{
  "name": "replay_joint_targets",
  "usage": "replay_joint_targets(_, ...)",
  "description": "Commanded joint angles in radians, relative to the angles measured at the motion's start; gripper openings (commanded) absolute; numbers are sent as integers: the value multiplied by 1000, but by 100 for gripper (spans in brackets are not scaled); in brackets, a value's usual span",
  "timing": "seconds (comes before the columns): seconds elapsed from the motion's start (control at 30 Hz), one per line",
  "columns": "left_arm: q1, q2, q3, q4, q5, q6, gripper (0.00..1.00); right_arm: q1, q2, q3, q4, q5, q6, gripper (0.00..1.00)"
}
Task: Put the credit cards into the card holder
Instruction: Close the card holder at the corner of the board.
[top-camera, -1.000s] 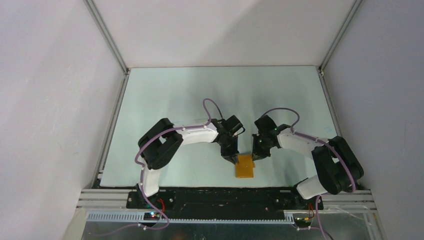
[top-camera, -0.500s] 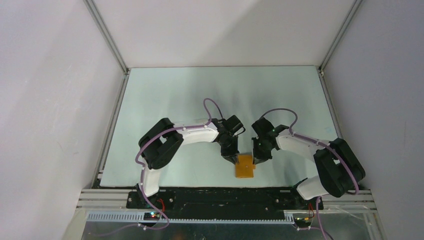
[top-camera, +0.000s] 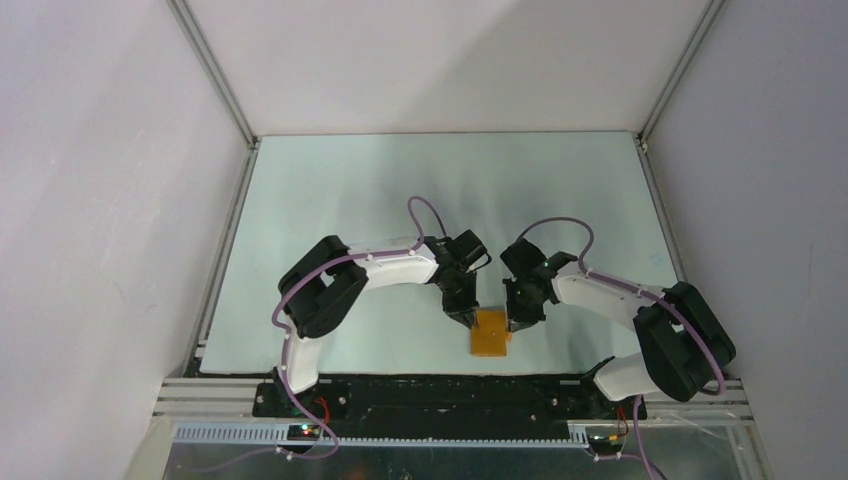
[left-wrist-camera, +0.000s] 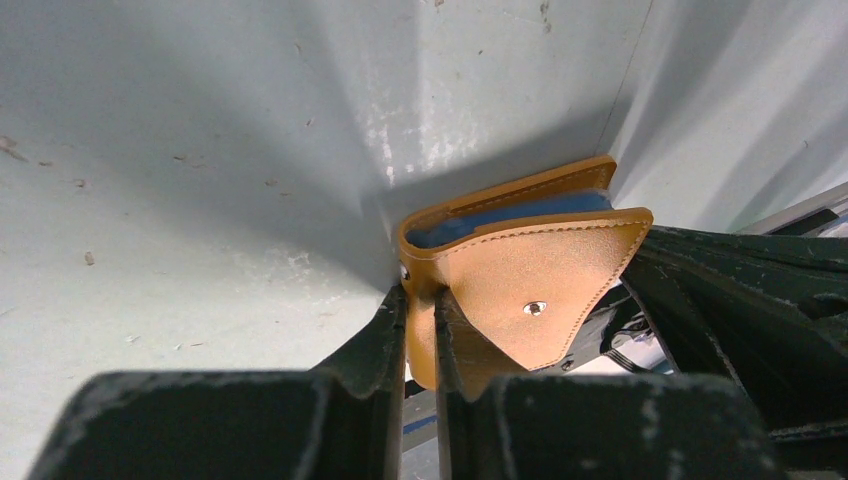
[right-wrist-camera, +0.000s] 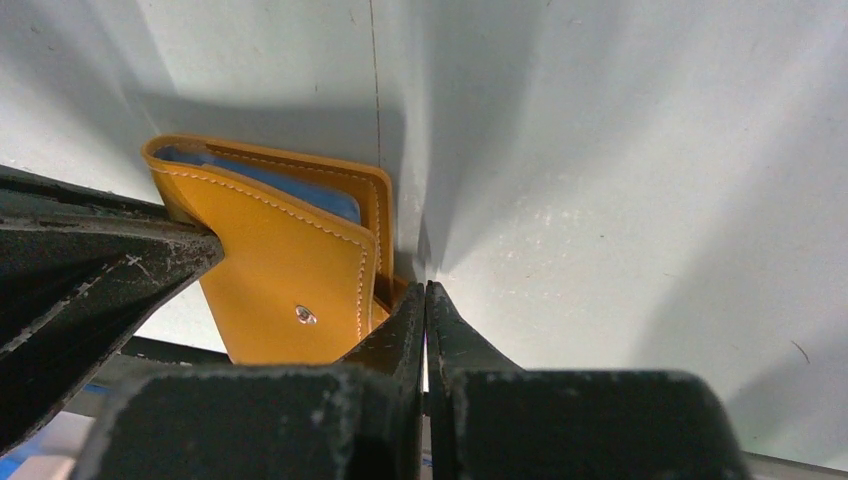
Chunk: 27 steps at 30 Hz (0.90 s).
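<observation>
The card holder (top-camera: 489, 333) is an orange wallet with a blue inside, near the table's front edge between both arms. My left gripper (top-camera: 466, 318) is shut on its left edge. In the left wrist view the fingers (left-wrist-camera: 420, 300) pinch one leather layer of the card holder (left-wrist-camera: 520, 270), whose snap flap hangs loose. My right gripper (top-camera: 514, 322) is at the wallet's right side. In the right wrist view its jaws (right-wrist-camera: 426, 290) are shut together with nothing between them, touching the edge of the card holder (right-wrist-camera: 280, 280). No credit cards are in view.
The pale green table (top-camera: 400, 190) is walled by white panels at the back and both sides. A black rail (top-camera: 450, 392) with both arm bases runs just in front of the wallet. The other arm's dark finger (right-wrist-camera: 90, 270) fills the left of the right wrist view.
My right arm has moved slightly toward the table's front, still at the wallet's right edge. The left arm and the wallet have stayed put.
</observation>
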Motion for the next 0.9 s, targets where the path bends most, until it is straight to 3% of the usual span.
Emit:
replay_joint_targets(0.0, -28, 131, -64, -19, -189, 37, 0, 25, -31, 4, -116, 12, -2, 0)
replay_joint_targets(0.67, -28, 141, -60, -19, -177, 39, 0, 73, -130, 2, -138, -151, -13, 0)
replay_joint_targets(0.87, -27, 143, -61, -19, -176, 39, 0, 61, -112, -2, -161, -65, 32, 1)
